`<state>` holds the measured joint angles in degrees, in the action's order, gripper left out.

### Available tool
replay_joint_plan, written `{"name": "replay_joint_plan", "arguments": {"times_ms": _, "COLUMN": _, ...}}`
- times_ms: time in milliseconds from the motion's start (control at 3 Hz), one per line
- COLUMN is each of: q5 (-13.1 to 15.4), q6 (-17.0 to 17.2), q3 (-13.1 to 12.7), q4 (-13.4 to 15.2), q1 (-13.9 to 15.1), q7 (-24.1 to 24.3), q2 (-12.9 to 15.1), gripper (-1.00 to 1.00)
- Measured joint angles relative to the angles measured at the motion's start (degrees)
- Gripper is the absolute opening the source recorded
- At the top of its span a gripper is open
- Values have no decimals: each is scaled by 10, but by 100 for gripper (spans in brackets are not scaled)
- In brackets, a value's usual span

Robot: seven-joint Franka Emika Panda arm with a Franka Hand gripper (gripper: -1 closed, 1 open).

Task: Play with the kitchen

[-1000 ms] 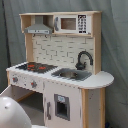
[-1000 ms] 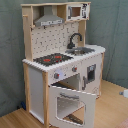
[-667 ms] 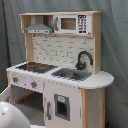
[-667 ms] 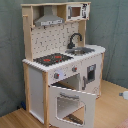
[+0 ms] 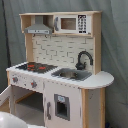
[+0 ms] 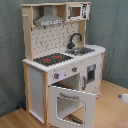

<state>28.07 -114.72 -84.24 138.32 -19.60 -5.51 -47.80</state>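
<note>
The kitchen [image 5: 60, 75] [image 6: 60, 65] is a tall toy of pale wood and white panels, and it fills both exterior views. It has a grey hood [image 5: 39, 29], a microwave [image 5: 75, 23], a black faucet [image 5: 84, 59] over a sink, and a red-ringed stove [image 6: 52, 59]. In the second exterior view its windowed oven door [image 6: 70, 102] stands swung open at the front. A white rounded part of the arm [image 5: 12, 120] shows at the first exterior view's bottom left corner. The gripper itself just shows at the second exterior view's right edge.
The kitchen stands on a wooden floor [image 6: 112, 112] in front of a grey curtain [image 6: 112, 30]. The small dark and white tip of the gripper shows at the second exterior view's right edge. The cupboard door under the sink [image 5: 62, 106] is closed.
The white arm part at the first exterior view's bottom left has sunk lower and shows less. The kitchen and its open oven door have not moved.
</note>
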Motion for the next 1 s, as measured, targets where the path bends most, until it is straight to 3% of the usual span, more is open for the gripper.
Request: {"name": "replay_joint_plan", "arguments": {"times_ms": 1000, "q5": -80, "q6": -74, "q3": -20, "q4": 43, "q1": 24, "q7": -102, "q2": -114, "gripper": 100}}
